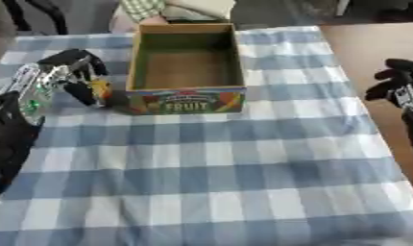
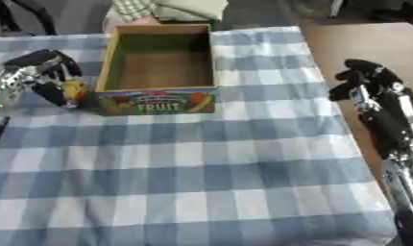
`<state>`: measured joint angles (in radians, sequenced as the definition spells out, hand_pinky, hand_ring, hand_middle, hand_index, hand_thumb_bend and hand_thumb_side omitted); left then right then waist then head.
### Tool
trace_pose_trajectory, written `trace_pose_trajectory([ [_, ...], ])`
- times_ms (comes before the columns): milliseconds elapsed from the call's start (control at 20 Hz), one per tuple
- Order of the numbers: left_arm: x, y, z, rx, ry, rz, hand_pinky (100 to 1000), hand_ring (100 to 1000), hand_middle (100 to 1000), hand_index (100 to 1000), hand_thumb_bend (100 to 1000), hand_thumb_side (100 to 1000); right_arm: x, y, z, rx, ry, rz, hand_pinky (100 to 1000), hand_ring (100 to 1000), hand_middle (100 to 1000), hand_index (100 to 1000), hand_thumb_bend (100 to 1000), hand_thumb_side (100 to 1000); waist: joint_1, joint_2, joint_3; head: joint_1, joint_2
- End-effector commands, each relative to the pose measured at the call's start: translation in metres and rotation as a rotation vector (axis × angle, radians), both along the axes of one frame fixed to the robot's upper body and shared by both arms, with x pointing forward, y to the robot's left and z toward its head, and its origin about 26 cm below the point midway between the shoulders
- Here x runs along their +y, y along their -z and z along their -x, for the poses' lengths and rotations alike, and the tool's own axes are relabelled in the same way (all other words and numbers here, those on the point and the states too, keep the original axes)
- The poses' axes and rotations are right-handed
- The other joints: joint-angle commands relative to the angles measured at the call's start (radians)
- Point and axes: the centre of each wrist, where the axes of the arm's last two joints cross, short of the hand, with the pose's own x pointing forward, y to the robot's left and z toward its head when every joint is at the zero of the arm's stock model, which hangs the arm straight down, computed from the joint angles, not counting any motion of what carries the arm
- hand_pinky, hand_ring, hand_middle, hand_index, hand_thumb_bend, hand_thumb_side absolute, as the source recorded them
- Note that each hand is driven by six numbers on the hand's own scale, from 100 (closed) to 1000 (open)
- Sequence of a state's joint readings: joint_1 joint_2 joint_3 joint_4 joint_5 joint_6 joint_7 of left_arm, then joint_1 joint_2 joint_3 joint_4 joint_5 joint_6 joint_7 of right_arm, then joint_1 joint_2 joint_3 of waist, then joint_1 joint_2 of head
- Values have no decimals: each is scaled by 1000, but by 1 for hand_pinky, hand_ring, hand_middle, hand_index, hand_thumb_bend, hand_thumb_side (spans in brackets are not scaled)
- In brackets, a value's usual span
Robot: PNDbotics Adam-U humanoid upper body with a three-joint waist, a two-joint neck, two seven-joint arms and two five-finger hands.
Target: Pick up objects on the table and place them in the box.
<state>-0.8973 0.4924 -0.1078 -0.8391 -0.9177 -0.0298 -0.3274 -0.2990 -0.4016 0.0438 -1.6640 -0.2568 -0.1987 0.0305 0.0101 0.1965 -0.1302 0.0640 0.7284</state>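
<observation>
Left hand (image 1: 75, 77) curled round a small yellow-orange object (image 1: 100, 89) — just left of the box (image 1: 186, 62). Right hand (image 2: 361, 79) curled, empty, off the cloth's (image 1: 210, 173) right edge.

The table (image 1: 243, 192) fills most of the frame, largely covered with a blue-and-white checked cloth (image 1: 201, 158) that lies flat with some creases. To the right of the cloth's edge a bare brownish surface shows, upper right. One thing sits directly on the cloth — an open cardboard box (image 1: 186, 62) in the upper middle, standing upright, its brown floor and greenish inner walls in view. Its near face carries a colourful fruit print with the word FRUIT. The lower half of the frame shows mostly checked cloth — squares running down to the near edge.
</observation>
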Motion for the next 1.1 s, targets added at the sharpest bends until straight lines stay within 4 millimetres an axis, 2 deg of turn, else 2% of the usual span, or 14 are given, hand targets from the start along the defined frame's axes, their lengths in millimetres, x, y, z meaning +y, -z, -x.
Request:
trace_pose_trajectory([
  [50, 5, -11, -2, -55, -31, -13, 640, 555, 577, 659, 563, 142, -4, -9, -1, -23, -1, 16, 578, 567, 607, 785, 100, 450, -1, -14, -1, 2, 2],
  [100, 6, -11, -2, -60, -34, -12, 621, 518, 533, 611, 495, 100, -4, -9, -1, -24, 0, 16, 578, 567, 607, 785, 100, 449, -1, -14, -1, 1, 2],
  [200, 6, -10, -1, -66, -37, -9, 594, 460, 466, 538, 400, 100, -4, -9, -1, -23, 1, 16, 578, 567, 607, 785, 100, 450, -2, -14, -1, 1, 2],
  [250, 7, -10, -1, -66, -36, -6, 591, 454, 459, 529, 394, 100, -4, -9, -1, -23, 2, 16, 578, 567, 607, 785, 100, 450, -2, -14, -1, 1, 2],
  [300, 7, -11, -1, -64, -34, -2, 573, 402, 396, 464, 377, 100, -4, -8, -1, -23, 3, 16, 578, 567, 607, 785, 100, 450, -2, -14, 0, 1, 2],
  [550, 7, -15, 0, -53, -27, 12, 573, 402, 396, 464, 377, 100, -4, -8, -1, -23, 4, 15, 578, 567, 607, 785, 100, 450, -3, -14, 0, 1, 2],
  [600, 7, -17, 0, -60, -22, 15, 527, 328, 288, 357, 356, 100, -4, -8, -1, -23, 4, 15, 578, 567, 607, 785, 100, 450, -3, -14, 0, 1, 3],
  [850, -1, -67, 4, -227, 60, 66, 530, 329, 285, 354, 349, 100, -5, -8, -1, -21, 7, 16, 578, 567, 607, 785, 100, 453, -3, -17, 2, 0, 5],
  [1100, -27, -106, 11, -318, 128, 83, 534, 333, 290, 359, 351, 100, -5, -8, -1, -19, 3, 19, 578, 567, 607, 785, 100, 453, 0, -21, 0, 5, 6],
])
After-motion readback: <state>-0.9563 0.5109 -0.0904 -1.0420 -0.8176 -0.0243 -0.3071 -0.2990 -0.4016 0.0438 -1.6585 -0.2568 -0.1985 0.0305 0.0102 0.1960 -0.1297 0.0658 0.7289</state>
